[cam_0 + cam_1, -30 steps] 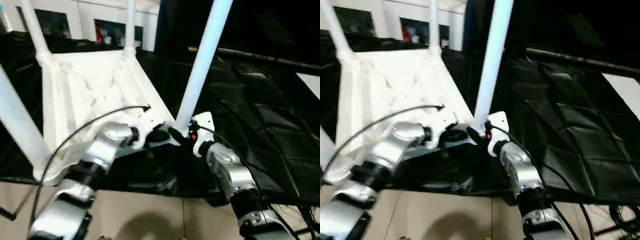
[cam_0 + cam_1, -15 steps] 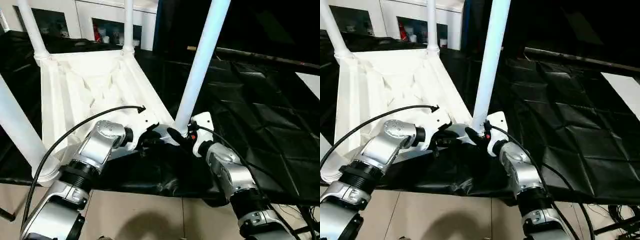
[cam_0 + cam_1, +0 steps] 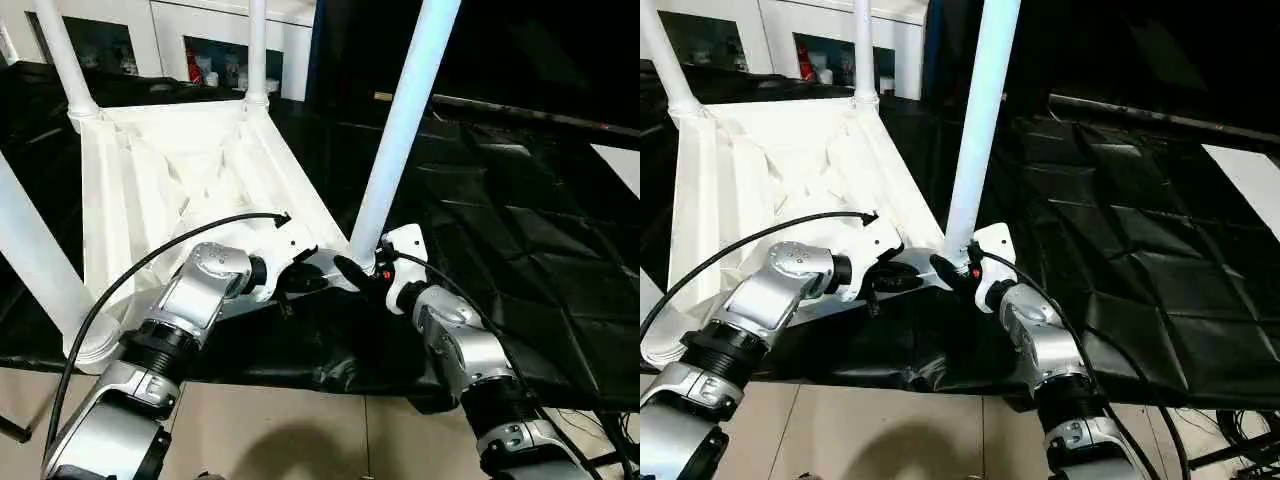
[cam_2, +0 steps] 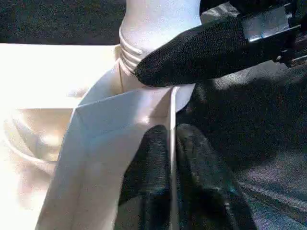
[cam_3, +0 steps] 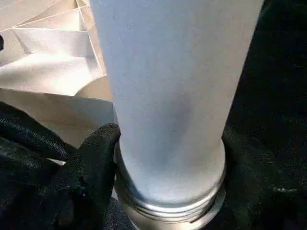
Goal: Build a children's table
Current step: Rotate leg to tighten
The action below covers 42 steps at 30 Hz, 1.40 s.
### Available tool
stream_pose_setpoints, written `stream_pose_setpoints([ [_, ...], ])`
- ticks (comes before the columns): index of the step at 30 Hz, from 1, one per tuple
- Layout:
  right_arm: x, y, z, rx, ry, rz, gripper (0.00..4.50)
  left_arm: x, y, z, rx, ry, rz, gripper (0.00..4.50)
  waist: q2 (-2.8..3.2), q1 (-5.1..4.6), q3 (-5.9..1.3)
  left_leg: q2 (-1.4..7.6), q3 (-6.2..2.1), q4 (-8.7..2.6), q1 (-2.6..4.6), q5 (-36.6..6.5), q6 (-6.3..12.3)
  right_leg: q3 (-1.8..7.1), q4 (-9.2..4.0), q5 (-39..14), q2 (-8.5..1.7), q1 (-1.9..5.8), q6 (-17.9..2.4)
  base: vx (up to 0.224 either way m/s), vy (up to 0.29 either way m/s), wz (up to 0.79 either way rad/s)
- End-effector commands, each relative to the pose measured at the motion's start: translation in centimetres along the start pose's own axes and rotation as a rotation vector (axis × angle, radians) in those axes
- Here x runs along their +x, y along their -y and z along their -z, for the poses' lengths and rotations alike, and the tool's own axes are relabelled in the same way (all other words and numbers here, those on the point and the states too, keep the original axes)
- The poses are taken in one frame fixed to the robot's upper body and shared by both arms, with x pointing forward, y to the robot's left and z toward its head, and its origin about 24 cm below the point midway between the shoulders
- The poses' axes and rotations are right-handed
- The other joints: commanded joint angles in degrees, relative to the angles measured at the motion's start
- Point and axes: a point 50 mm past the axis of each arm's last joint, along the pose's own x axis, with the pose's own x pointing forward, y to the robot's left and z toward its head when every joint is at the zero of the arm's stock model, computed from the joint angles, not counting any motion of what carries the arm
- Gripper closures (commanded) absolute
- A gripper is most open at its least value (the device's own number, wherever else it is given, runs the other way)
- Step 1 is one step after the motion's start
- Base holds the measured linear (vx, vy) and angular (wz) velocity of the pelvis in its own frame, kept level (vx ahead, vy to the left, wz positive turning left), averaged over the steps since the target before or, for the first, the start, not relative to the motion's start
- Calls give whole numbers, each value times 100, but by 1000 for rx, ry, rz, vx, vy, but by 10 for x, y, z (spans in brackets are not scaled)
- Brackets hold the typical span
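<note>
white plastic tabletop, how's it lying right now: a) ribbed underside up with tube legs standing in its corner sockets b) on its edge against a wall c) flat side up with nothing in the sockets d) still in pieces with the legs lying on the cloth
a: the white plastic tabletop lies ribbed side up on the black-draped work table, and long white tube legs rise from its corner sockets.

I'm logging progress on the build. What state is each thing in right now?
Tabletop: upside down on the black cloth, ribbed underside up.
Legs: four upright in the corner sockets.
Near right leg: upright in its socket, thread rings showing at its base.
Left gripper: shut on the tabletop's rim beside that socket.
Right gripper: closed around that leg's base.
</note>
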Motion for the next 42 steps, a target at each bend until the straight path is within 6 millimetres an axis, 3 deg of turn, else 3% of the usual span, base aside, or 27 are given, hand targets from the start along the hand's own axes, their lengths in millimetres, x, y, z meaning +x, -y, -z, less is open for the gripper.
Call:
stream_pose_setpoints([
  [1, 0, -8, 7, -30, -32, -52, 173, 2, 1, 3, -16, -15, 21, 437, 104, 46, -322, 18, 41, -341, 23, -1174, 10, 192, -360, -718, -268, 284, -1120, 0, 0, 0],
  [14, -1, -4, 5, -43, -34, -55, 173, 0, 10, 12, -13, -79, 115, 437, 89, 9, -309, 22, 40, -347, 20, -1236, 13, 194, -373, -909, -275, 277, -1113, 0, 0, 0],
  [24, -1, -3, 2, 0, -11, -52, 174, 0, 8, 11, -23, -69, 97, 450, 90, 4, -318, 17, 45, -337, 16, -1110, 55, 191, -349, -686, -267, 288, -1174, 0, 0, 0],
  [29, 2, 2, 2, 37, -4, 77, 174, 14, 12, 5, -38, -56, 32, 450, 82, 11, -302, 24, 51, -342, 36, -1240, 5, 198, -379, -918, -273, 258, -1127, 0, 0, 0],
  [33, 6, 0, 6, 50, -19, 158, 174, 32, 19, -5, -55, -27, -28, 450, 70, 72, -300, 18, 39, -353, 34, -1402, -47, 193, -425, -1337, -282, 249, -925, 0, 0, 0],
  [35, 7, -2, 6, 48, -22, 163, 174, 36, 21, -7, -57, -21, -35, 450, 68, 82, -307, 23, 38, -348, 42, -1370, -67, 193, -421, -1265, -280, 239, -884, 0, 0, 0],
  [36, 9, -5, 6, 24, -29, 155, 174, 42, 24, -11, -46, -11, -41, 450, 99, 79, -308, 12, 38, -349, 31, -1343, -62, 195, -419, -1170, -267, 242, -874, 0, 0, 0],
  [38, 9, -5, 6, 26, -24, 151, 174, 44, 25, -12, -33, -15, -31, 450, 72, 98, -318, 4, 42, -340, 30, -1300, -41, 192, -410, -1082, -265, 253, -860, 0, 0, 0],
  [42, 8, -7, 1, 28, 13, 91, 174, 42, 23, -11, -28, -20, -20, 450, 85, 100, -322, 4, 40, -339, 15, -1225, 16, 185, -393, -854, -263, 270, -926, 0, 0, 0],
])
